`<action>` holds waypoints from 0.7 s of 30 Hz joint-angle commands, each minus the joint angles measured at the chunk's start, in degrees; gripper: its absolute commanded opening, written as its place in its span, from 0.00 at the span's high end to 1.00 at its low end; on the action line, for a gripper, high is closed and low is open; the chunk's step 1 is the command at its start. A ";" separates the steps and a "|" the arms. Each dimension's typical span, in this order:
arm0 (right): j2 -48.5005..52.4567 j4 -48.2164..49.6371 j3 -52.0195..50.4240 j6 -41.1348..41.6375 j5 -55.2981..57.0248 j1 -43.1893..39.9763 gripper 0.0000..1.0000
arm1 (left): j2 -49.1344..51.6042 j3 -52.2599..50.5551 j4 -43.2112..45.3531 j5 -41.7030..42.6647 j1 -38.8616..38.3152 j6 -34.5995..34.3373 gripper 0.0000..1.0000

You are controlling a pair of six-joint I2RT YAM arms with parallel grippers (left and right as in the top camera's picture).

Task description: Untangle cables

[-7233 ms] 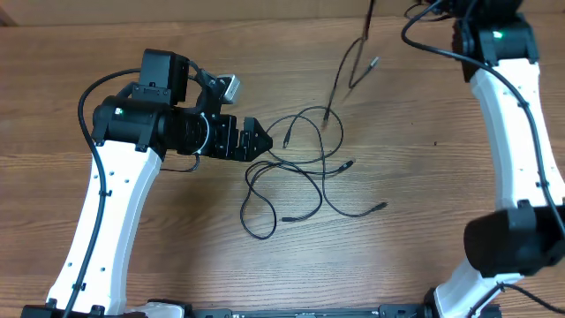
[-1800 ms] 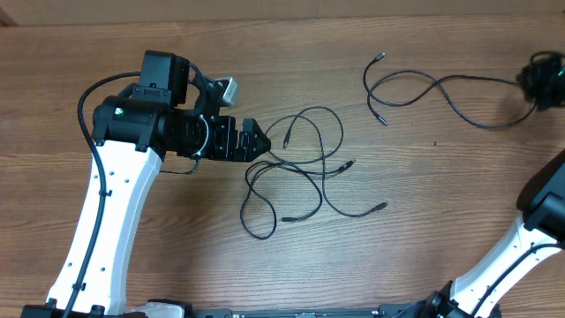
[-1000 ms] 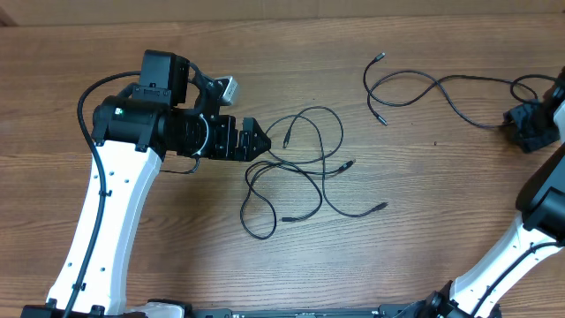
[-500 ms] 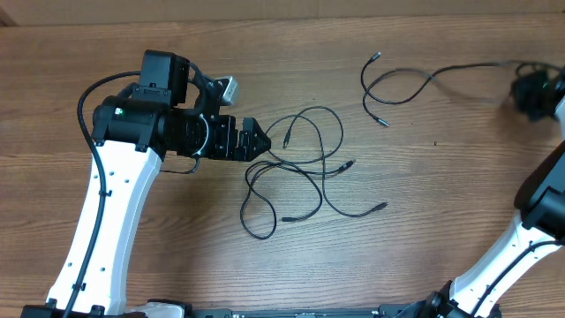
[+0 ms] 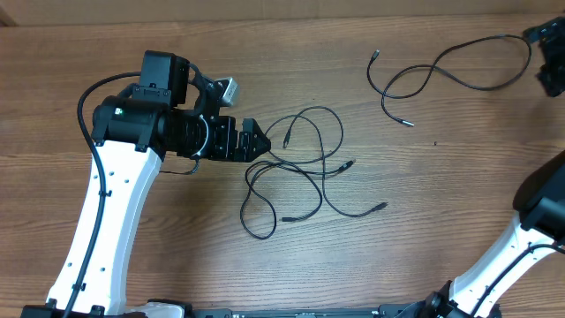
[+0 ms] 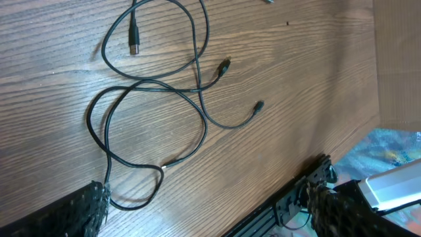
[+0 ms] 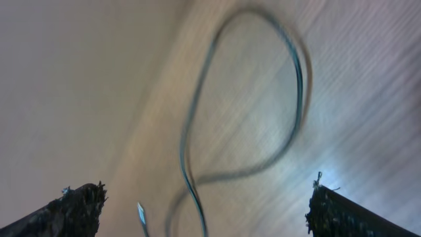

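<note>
- Right jaws stood apart, empty; the separate cable [image 5: 386, 92] looping below them could snag.
- Left jaws, apart too, risked pinching two tangled cables [image 5: 305, 163] ahead.

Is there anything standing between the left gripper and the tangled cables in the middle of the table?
Nothing visible stands in the way. The left gripper is open, high above the table, with only open air between it and the tangled cables.
</note>
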 commanded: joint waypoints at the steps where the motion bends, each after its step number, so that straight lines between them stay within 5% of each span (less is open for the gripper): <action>1: -0.09 -4.09 -0.90 -6.58 -0.15 4.07 0.00 | 0.24 0.00 0.48 -0.31 0.26 -0.52 0.00; 6: -0.09 -8.09 -3.34 -16.37 0.20 12.33 0.00 | 0.24 0.00 0.50 -0.31 0.26 -0.52 0.00; 13: -0.09 -3.13 -10.58 -16.48 11.54 22.38 0.00 | 0.24 0.00 0.28 -0.31 0.26 -0.50 0.00; 21: -0.07 4.07 -17.70 -17.79 15.30 30.01 0.22 | 0.24 0.00 0.31 -0.31 0.26 -0.50 0.00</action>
